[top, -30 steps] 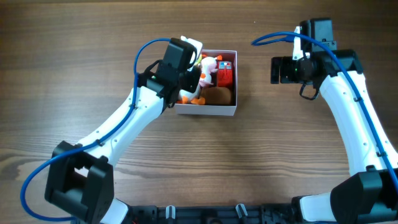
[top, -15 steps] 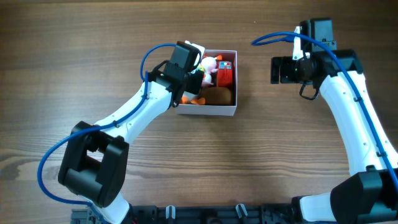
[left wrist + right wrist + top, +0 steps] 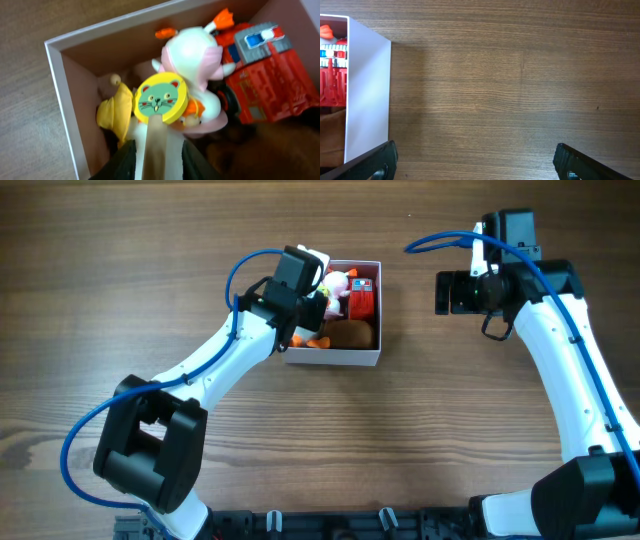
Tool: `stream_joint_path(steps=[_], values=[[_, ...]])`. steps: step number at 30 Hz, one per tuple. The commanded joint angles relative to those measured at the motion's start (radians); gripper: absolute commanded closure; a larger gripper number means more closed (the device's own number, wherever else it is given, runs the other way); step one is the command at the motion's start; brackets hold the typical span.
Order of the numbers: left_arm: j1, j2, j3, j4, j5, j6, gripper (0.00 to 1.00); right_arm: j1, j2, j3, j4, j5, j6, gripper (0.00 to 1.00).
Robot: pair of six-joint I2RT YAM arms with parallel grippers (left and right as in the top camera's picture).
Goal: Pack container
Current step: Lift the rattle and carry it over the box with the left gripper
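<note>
The wooden tabletop carries everything, and the two white arms reach in over it from the near edge. The left arm slants up to the container's left side, while the right arm bends toward open wood well to the container's right. The container, a shallow white-walled box with a pink inside, sits on the tabletop about midway across and toward the far edge. It is crowded with toys. A red fire truck fills its right part, and beside the truck lies a white-and-pink plush. A brown plush lies at the near right, and a yellow plush is by the left wall. The right hand hangs over bare wood, its fingers spread wide apart. The left hand hovers over the container, with a pale stick running between its fingers. I cannot tell whether they press on it. The stick ends in a round yellow disc with a green cat face, lying over the plushes.
</note>
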Motion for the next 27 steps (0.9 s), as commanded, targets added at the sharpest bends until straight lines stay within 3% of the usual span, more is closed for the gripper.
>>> stream_joint_path(steps=[1, 15, 17, 19, 21, 27], values=[[0.000, 0.006, 0.018, -0.017, 0.012, 0.000, 0.68, 0.000, -0.016, 0.018, 0.004, 0.014, 0.016, 0.01], [0.000, 0.086, 0.018, 0.013, 0.011, 0.001, 0.64, 0.000, -0.016, 0.018, 0.004, 0.014, 0.017, 0.00], [0.000, 0.091, 0.018, 0.023, 0.010, 0.002, 0.79, 0.000, -0.016, 0.018, 0.004, 0.014, 0.017, 0.00], [0.000, 0.086, 0.022, 0.025, 0.008, 0.001, 0.87, 0.000, -0.016, 0.018, 0.004, 0.014, 0.017, 0.00], [0.000, 0.080, 0.028, 0.026, 0.008, 0.001, 0.92, 0.000, -0.016, 0.018, 0.004, 0.014, 0.017, 0.00], [0.000, 0.011, 0.040, 0.027, 0.008, 0.001, 0.92, 0.000, -0.016, 0.018, 0.004, 0.014, 0.017, 0.00]])
